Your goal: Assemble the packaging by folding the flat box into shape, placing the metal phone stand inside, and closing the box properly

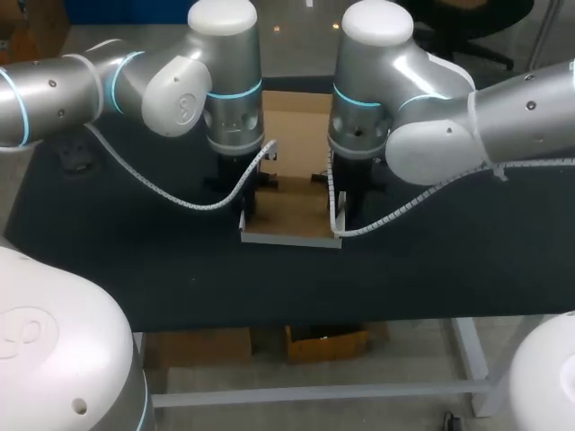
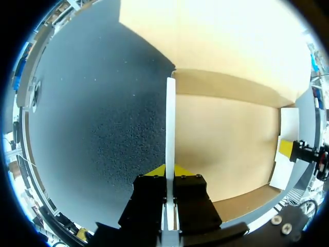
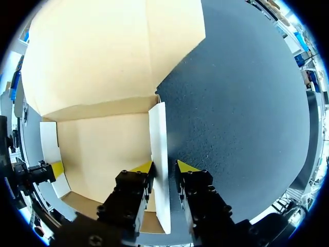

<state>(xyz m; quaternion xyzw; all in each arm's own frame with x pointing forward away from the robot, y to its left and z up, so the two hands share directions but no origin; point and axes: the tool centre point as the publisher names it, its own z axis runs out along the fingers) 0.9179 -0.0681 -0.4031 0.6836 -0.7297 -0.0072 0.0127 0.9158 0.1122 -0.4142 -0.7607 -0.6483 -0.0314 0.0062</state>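
Note:
A brown cardboard box (image 1: 292, 208) lies half folded in the middle of the black table, its white front wall (image 1: 289, 239) toward me and its big lid flap (image 1: 296, 126) flat behind. My left gripper (image 1: 244, 212) is shut on the upright left side wall (image 2: 170, 118), one yellow tip on each face (image 2: 170, 172). My right gripper (image 1: 340, 214) straddles the raised right side wall (image 3: 158, 134). It stands open (image 3: 164, 167), the wall against its inner finger and a gap to the outer one. No phone stand shows inside the box.
A small dark object (image 1: 75, 154) lies on the table at the far left; what it is cannot be told. Bare black tabletop (image 1: 449, 260) stretches to either side of the box and in front of it.

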